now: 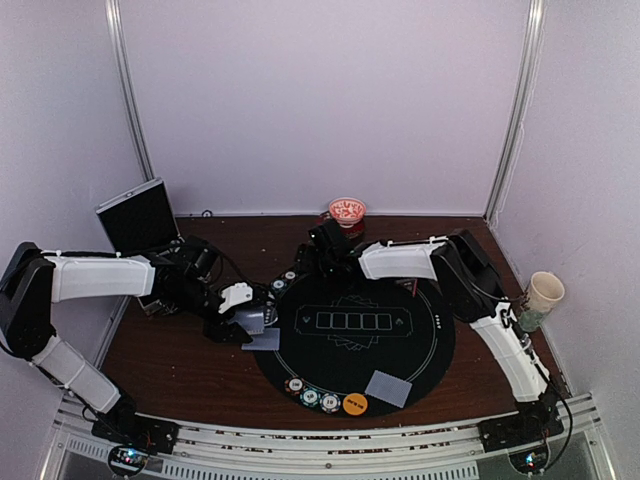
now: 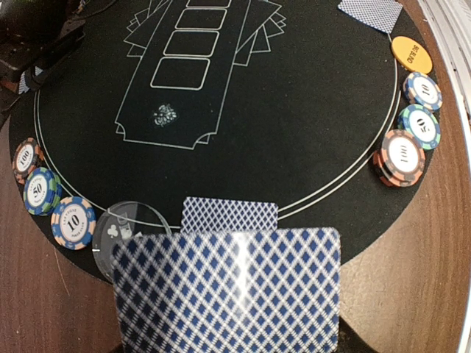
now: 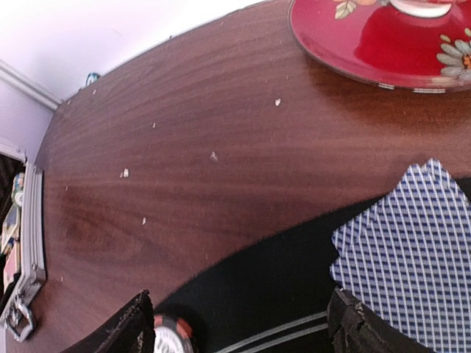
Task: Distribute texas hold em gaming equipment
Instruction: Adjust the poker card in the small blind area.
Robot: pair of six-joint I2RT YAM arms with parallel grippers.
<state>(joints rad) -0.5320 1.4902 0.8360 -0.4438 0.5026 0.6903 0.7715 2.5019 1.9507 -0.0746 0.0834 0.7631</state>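
My left gripper is shut on a blue-backed playing card and holds it over the left edge of the black mat; the card hides the fingers. Another card lies on the mat below it, beside a dark round disc and three chips. Three more chips, an orange disc and a card lie at the mat's near edge. My right gripper is open low over the mat's far edge, with a chip by its left finger and cards to the right.
The red-and-white bowl on its red saucer stands just behind the right gripper. An open dark case stands at the back left. A paper cup sits at the right table edge. Walls close in on three sides.
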